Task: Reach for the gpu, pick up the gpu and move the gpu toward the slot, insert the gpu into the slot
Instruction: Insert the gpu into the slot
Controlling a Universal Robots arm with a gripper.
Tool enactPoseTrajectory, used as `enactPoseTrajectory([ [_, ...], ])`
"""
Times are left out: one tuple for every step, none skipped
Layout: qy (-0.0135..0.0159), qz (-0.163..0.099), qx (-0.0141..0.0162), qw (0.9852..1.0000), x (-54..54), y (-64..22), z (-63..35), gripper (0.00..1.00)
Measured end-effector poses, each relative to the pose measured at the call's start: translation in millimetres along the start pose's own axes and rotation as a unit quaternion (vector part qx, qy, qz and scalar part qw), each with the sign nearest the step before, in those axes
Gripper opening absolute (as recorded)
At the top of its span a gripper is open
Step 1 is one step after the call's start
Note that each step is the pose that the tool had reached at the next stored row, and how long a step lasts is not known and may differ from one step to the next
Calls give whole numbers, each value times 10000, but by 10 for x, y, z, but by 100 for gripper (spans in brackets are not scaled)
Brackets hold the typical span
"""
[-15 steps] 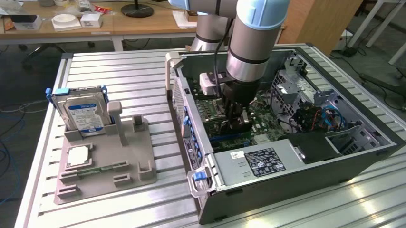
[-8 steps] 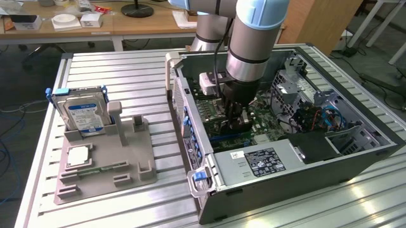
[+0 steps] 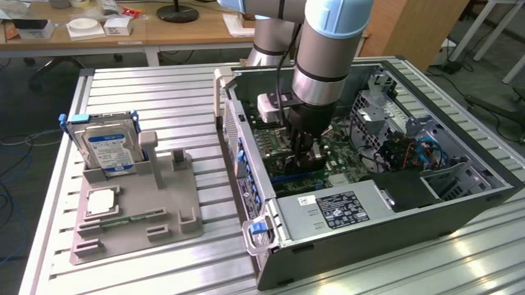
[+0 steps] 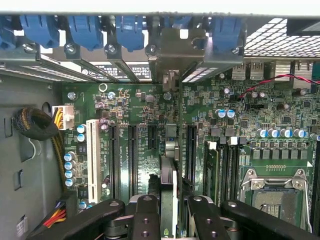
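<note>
My hand (image 4: 167, 212) is down inside the open dark grey computer case (image 3: 426, 212), its two black fingers (image 4: 144, 215) closed most of the way on the thin, flat, dark gpu card (image 4: 169, 165), which I hold edge-on and upright between them. The card's silver metal bracket (image 4: 172, 55) stands at the far end, against the row of blue plastic clips (image 4: 85, 30) along the case's back wall. The card sits right over a long narrow slot (image 4: 168, 131) of the green motherboard (image 4: 135, 100), between the black slots on either side; whether its edge is fully seated I cannot tell. In the exterior view my hand (image 3: 305, 158) hangs over the board, and off to that view's left a grey plastic holder (image 3: 135, 209) on the slatted metal surface (image 3: 156, 92) carries a blue-labelled silver hard drive (image 3: 105, 144) and a small square silver processor chip (image 3: 100, 201).
</note>
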State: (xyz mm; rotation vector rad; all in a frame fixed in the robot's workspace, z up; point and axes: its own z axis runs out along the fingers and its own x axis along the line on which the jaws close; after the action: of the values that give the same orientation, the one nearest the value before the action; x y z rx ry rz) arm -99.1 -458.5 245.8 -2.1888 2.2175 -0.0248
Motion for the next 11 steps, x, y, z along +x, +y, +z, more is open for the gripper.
enactPoseTrajectory([
  [0,0,0,10000,0,0,0,26],
  [0,0,0,10000,0,0,0,26],
  [-1,0,0,10000,0,0,2,26],
  [-3,0,0,10000,0,0,5,26],
  [-4,0,0,10000,0,0,8,26],
  [-4,0,0,10000,0,0,11,26],
  [-4,0,0,10000,0,1,14,26],
  [-4,0,0,10000,0,0,16,26],
  [-5,0,0,10000,0,1,19,26],
  [-5,0,0,10000,0,1,22,26],
  [-5,0,0,10000,0,1,25,26],
])
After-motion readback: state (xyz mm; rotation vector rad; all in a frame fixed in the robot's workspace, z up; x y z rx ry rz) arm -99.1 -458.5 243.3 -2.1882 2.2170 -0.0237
